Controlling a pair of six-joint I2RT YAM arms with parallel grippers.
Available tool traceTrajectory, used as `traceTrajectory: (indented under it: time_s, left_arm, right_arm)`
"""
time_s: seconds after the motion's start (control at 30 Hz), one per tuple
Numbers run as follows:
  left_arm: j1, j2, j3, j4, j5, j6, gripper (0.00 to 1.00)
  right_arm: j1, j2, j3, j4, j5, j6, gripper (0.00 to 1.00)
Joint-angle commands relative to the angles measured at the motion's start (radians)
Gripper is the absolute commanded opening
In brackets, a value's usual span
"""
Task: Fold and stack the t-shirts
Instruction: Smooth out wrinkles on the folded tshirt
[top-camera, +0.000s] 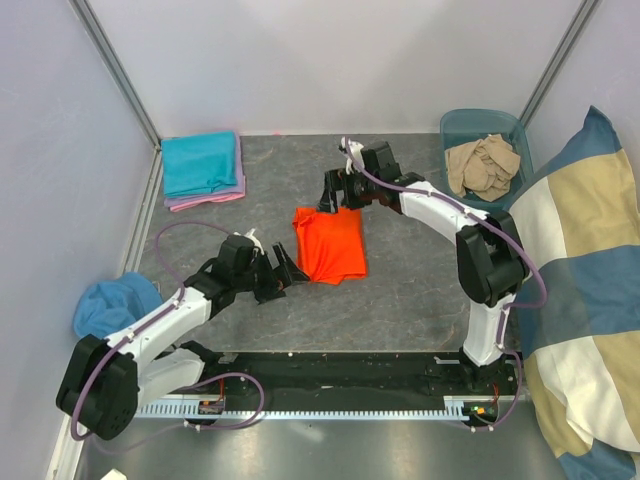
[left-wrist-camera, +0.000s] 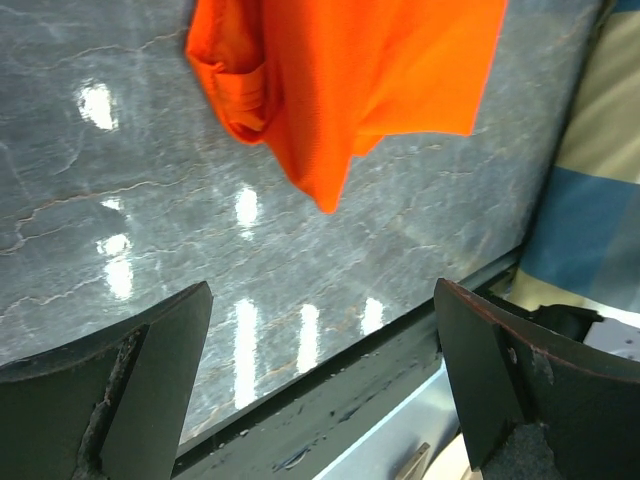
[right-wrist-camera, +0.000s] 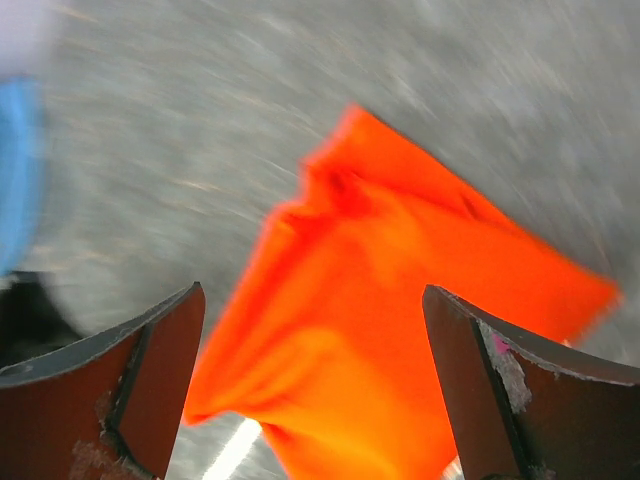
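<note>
A: Where is the orange t-shirt?

B: Folded into a rough rectangle near the middle of the worktop. Its long axis runs from the near edge to the far edge, tilted a little so the near end leans right. I cannot tell which end holds the neck. In the left wrist view, a loose pointed corner sticks out of the fold on the near side.

A: And the fingers?

B: The left fingers are spread wide just beside the shirt's near left corner, clear of the cloth and holding nothing. The right fingers are also spread wide at the far edge, over the cloth and gripping nothing. That wrist view is blurred, so I cannot tell whether the tips touch the shirt.

A: The other shirts?

B: A teal t-shirt lies folded on a pink-lilac t-shirt in the far left corner. A beige t-shirt sits crumpled in a bin at the far right corner.

A: Anything else?

B: A blue cloth is bunched at the left edge, and a blue-and-beige cushion lies along the right.
</note>
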Motion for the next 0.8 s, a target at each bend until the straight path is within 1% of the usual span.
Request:
traceTrajectory:
  time_s: [0.0,0.13,0.27,0.37,0.43,0.47,0.53,0.57,0.6,0.67,0.7,0.77]
  left_arm:
    - [-0.003,0.029,0.045,0.002,-0.005,0.057,1.00]
    - [-0.003,0.043,0.049,0.007,-0.005,0.061,1.00]
    - [-0.003,0.042,0.048,0.010,-0.012,0.057,1.00]
    - [-0.003,0.049,0.046,0.011,-0.015,0.056,1.00]
    - [-0.003,0.056,0.045,0.014,-0.014,0.054,1.00]
    - [-0.003,0.063,0.046,0.020,-0.015,0.054,1.00]
    - [-0.002,0.083,0.049,0.025,-0.011,0.057,1.00]
    - [-0.002,0.091,0.051,0.026,-0.008,0.057,1.00]
    - [-0.002,0.105,0.054,0.029,-0.005,0.062,1.00]
    - [0.001,0.115,0.058,0.031,-0.002,0.067,1.00]
    - [0.001,0.123,0.063,0.030,-0.003,0.070,1.00]
    - [0.005,0.132,0.066,0.031,0.000,0.074,1.00]
  right_arm:
    - [-0.003,0.013,-0.111,-0.094,0.210,-0.054,0.98]
    - [-0.003,0.056,-0.156,-0.092,0.236,-0.075,0.98]
    - [-0.003,0.082,-0.194,-0.072,0.284,-0.054,0.98]
    - [0.000,0.058,-0.270,-0.058,0.296,-0.017,0.98]
    - [0.010,0.018,-0.313,-0.052,0.337,0.013,0.98]
    - [0.017,0.002,-0.364,-0.043,0.351,0.035,0.98]
    - [0.036,-0.051,-0.416,-0.031,0.380,0.111,0.98]
    - [0.044,-0.068,-0.470,-0.016,0.391,0.142,0.98]
    - [0.055,-0.086,-0.496,-0.008,0.402,0.232,0.98]
    - [0.093,-0.140,-0.578,0.032,0.426,0.344,0.98]
    - [0.110,-0.157,-0.603,0.049,0.436,0.456,0.98]
    - [0.185,-0.194,-0.655,0.090,0.489,0.570,0.98]
